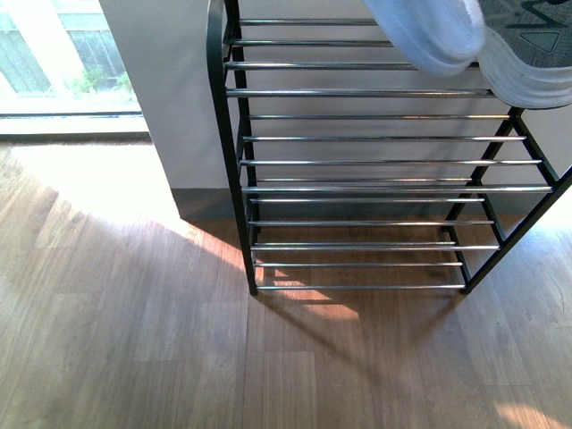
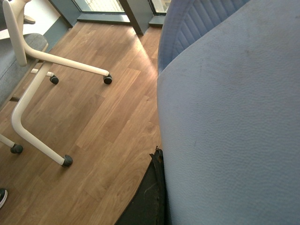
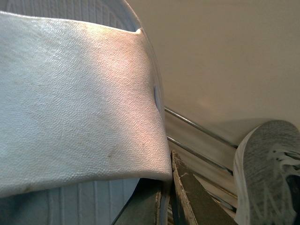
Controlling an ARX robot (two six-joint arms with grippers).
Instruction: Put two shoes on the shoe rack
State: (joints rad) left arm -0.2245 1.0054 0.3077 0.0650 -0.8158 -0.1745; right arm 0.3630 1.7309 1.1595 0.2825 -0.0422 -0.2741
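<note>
Left pincer [image 2: 152,187] shows only as one black finger, pressed up against the wide strap of a pale blue slipper [image 2: 225,117]. I cannot tell if it is squeezing the slipper or just touching it. Beyond it lie a wood floor [image 2: 108,131] and the white legs of a chair [image 2: 33,108].

In the front view, the shoe rack [image 1: 375,138] fills the middle and right of the frame, with its shiny rods one under another. At the upper right, a pale blue slipper is held just over the top rods. Just right of it is a grey knit shoe top [image 1: 536,54] with a thick white sole. It may be one of the sneakers, but I cannot be sure.

The right pincer [image 3: 166,187] sits under another slipper strap [image 3: 75,108]. It is gripping the strap. Close by is one grey sneaker [image 3: 267,164] with white laces, next to the rack rods.

I think the sneaker is light. Its knit top looks soft and will squash, while the white sole looks firm. The best hold is probably the heel or the edge of the opening, pinching the stiff part, not the laces.
</note>
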